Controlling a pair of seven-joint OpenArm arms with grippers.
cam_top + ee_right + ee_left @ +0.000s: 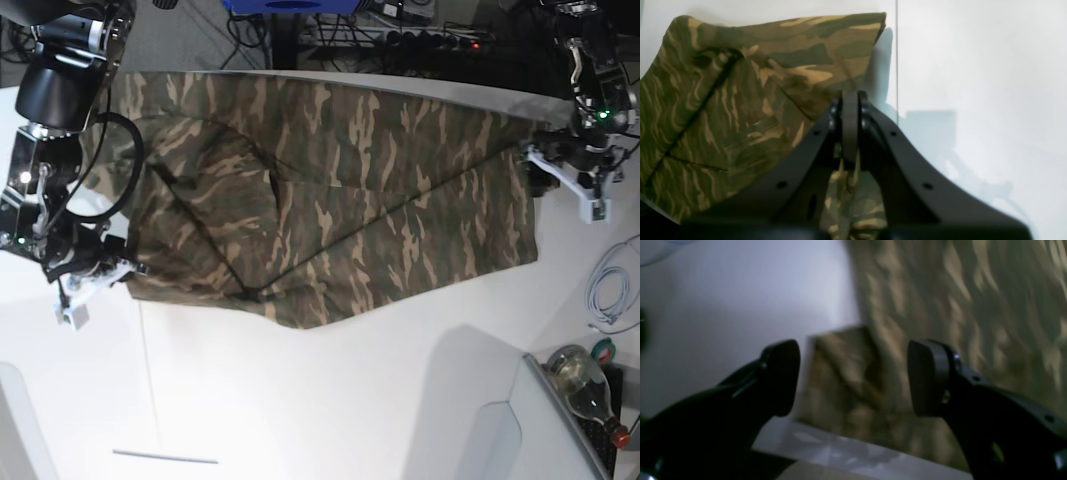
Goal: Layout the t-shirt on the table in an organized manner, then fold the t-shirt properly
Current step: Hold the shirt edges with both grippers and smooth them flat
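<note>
Layout step: camouflage-print cloth t-shirt on white table; right gripper pinching hem, left gripper spread; next, smoothing.

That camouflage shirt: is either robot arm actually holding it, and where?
The right tool is shut on an edge of the olive, brown and tan camouflage cloth t-shirt. The left tool stands open at the shirt's opposite edge, holding nothing.

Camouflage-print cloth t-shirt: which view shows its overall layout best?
Base view: the whole camouflage-print cloth t-shirt shows, spread across the white table. Right wrist view shows only one corner pinched in the right gripper; left wrist view gives a blurred patch.
</note>
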